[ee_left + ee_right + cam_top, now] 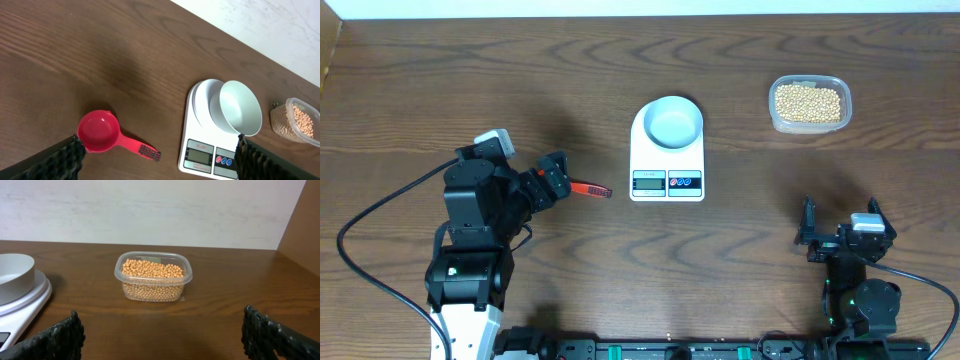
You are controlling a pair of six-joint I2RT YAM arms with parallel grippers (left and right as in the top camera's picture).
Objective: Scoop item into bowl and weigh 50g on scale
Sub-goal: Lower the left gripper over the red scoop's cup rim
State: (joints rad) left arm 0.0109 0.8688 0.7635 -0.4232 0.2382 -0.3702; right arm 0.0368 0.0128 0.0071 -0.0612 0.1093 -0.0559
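Note:
The pale bowl [673, 124] sits empty on the white scale [667, 181] at the table's middle; both also show in the left wrist view, bowl [240, 107] on scale [205, 155]. Tan beans [807, 101] fill a clear tub at the back right, also in the right wrist view [153, 269]. A red scoop [100, 131] lies on the table left of the scale; only its handle [590, 189] shows from overhead. My left gripper [556, 178] is open above the scoop, jaws spread either side. My right gripper [840, 230] is open and empty at the front right.
The clear plastic tub [809, 104] stands right of the scale, also in the right wrist view [120, 270]. The scale's edge [25, 305] shows at the left of the right wrist view. Cables trail from both arm bases at the front edge.

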